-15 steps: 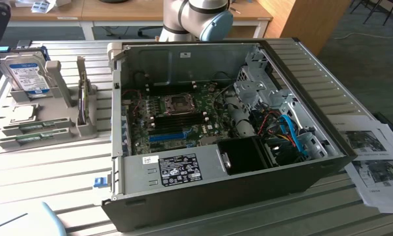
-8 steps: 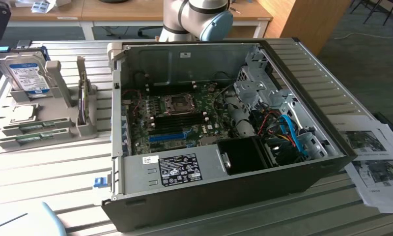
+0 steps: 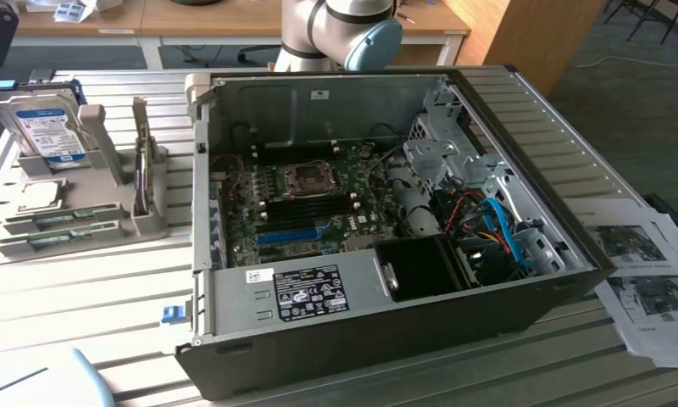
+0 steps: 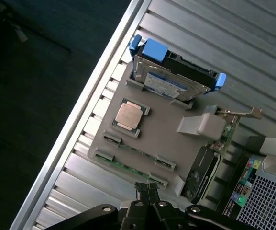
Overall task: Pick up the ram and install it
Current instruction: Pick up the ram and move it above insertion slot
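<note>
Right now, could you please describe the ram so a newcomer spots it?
On the exterior view's left of the computer case sits a grey parts holder. The ram sticks lie in its slots beside the square CPU: long, thin and green, unlike the upright hard drive.

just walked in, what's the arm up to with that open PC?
The arm's gripper, shut and empty, hovers over the grey parts tray that sits beside the open PC case. The ram lies in its slot on the tray, next to a second stick, not yet picked up.
</note>
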Tool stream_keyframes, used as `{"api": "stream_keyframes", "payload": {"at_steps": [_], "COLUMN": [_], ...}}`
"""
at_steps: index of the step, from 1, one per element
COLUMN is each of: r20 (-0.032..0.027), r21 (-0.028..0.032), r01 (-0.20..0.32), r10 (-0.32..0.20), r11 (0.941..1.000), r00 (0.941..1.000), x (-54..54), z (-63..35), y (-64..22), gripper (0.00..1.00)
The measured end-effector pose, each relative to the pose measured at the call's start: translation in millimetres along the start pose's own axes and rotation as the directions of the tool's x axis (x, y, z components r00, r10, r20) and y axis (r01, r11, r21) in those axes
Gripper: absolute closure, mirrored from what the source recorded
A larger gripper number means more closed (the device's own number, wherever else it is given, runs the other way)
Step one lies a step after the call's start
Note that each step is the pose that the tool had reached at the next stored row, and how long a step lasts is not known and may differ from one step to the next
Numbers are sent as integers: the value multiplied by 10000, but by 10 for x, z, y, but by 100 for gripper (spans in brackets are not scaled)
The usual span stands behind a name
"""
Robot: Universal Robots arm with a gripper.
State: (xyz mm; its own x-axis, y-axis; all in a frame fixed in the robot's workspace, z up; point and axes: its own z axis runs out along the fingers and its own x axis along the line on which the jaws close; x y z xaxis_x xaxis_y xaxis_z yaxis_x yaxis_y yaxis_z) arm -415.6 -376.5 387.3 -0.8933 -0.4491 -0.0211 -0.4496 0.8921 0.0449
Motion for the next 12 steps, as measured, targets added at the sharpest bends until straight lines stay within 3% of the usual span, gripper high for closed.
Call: {"api": "stream_keyframes", "payload": {"at_steps": [6, 12], "r20": [-33, -63], "r21": [-17, -36], "r01": [746, 1472], "r10": [-746, -1472], "r11": [9972, 9891], "r00": [9972, 9891], "x": [0, 0], "z": [0, 0], "y": [0, 0], "gripper": [91, 91]}}
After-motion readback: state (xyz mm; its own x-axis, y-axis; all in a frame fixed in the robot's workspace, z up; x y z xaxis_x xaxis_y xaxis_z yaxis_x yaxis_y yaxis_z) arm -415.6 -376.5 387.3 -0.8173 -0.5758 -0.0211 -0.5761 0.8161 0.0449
